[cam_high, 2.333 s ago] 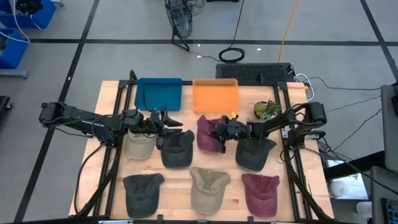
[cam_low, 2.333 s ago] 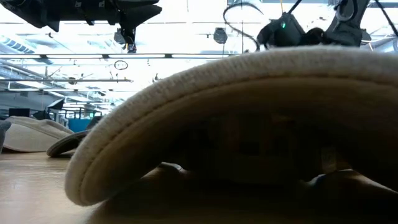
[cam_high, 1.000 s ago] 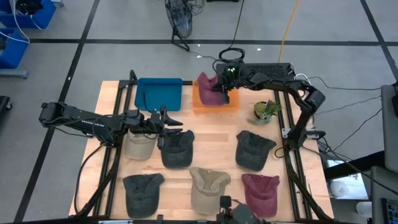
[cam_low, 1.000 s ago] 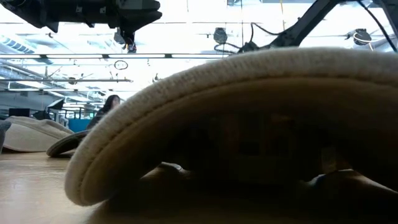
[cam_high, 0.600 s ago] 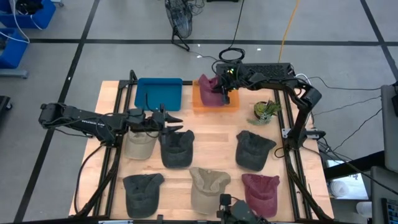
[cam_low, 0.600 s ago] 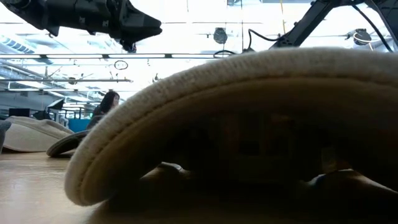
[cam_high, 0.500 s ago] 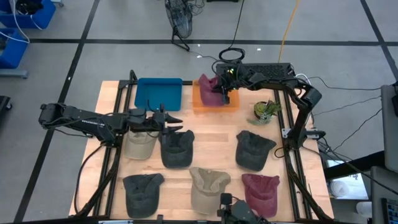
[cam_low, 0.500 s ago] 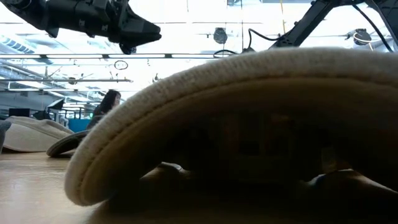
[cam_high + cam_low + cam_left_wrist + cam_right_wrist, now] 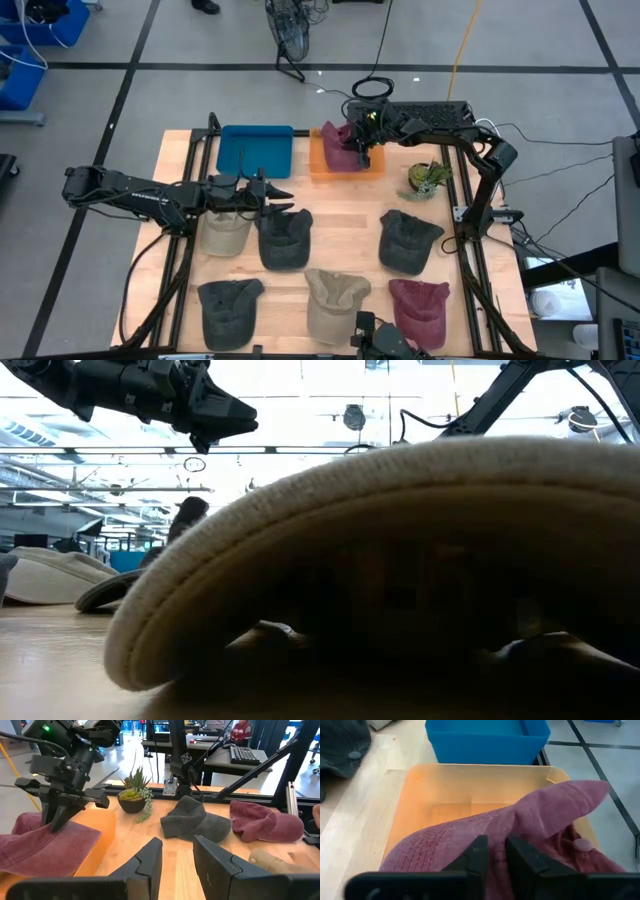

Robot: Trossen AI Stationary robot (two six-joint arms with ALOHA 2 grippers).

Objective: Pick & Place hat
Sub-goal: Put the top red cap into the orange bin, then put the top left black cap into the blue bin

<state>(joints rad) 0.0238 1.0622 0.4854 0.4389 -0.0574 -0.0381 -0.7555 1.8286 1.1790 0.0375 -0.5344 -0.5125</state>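
A maroon hat [image 9: 335,140] lies in the orange bin [image 9: 325,165] at the table's far edge. My right gripper [image 9: 360,150] stands over it, opening to let go of its crown, as the right wrist view [image 9: 499,842] shows. The left wrist view also has this gripper [image 9: 57,817] on the hat [image 9: 30,845]. My left gripper [image 9: 272,197] hovers open above a dark grey hat [image 9: 285,238] left of the table's middle and touches nothing. Its fingers show apart in its wrist view [image 9: 176,841]. My right gripper is letting go of the maroon hat's crown [image 9: 492,832] between its two fingers, coming from above at a slant. The hat sits in the orange bin [image 9: 445,785] below the fingers. Its brim [image 9: 570,795] points toward the near side of the bin.
A blue bin [image 9: 255,150] stands left of the orange one. A potted plant [image 9: 428,177] sits near the right edge. Several more hats lie on the table, among them beige [image 9: 226,232], dark grey [image 9: 408,240] and maroon [image 9: 420,308]. A tan hat [image 9: 400,510] fills the low view.
My left gripper has tipped and turned above the dark grey hat, its fingers now pointing more toward the table's right. My right gripper has carried the maroon hat from the table's middle to the orange bin.
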